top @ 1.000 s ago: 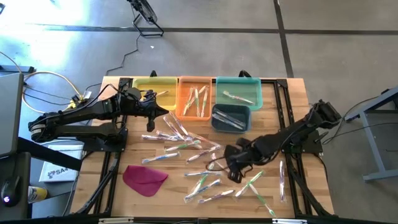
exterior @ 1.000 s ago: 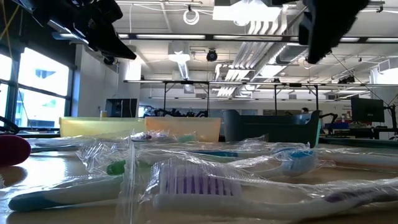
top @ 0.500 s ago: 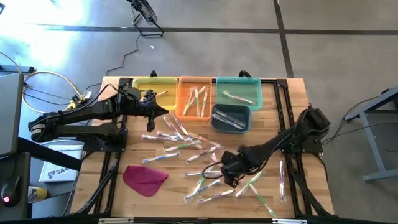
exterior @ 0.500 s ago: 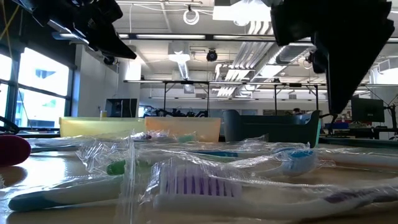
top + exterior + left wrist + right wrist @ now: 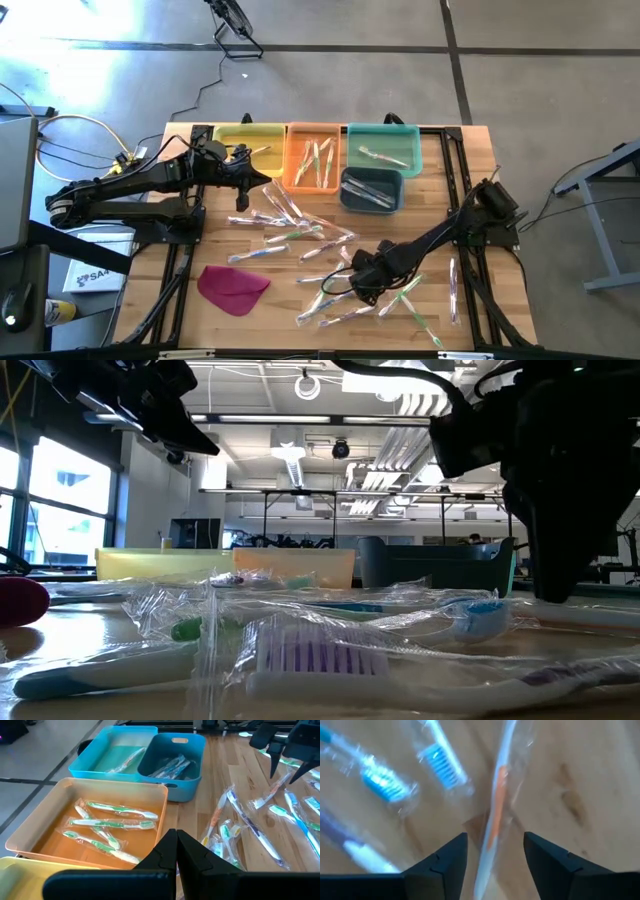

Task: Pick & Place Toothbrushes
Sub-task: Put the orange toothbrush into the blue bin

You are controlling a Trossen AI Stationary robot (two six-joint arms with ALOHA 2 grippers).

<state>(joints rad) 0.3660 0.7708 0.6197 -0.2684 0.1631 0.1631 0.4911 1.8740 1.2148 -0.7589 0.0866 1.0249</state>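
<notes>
Here, right hand spread over a glossy-wrapped orange toothbrush — left hand pinched together.

Hardly any text, label or brand is legible anywhere; the floor-side box's print stays only partly readable.

Wrapped pastel toothbrushes lie scattered flat; several apparently in bins.

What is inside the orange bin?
The orange bin holds several wrapped green-handled toothbrushes lying loose; the left tool covers its near corner, so anything there is hidden.
</notes>
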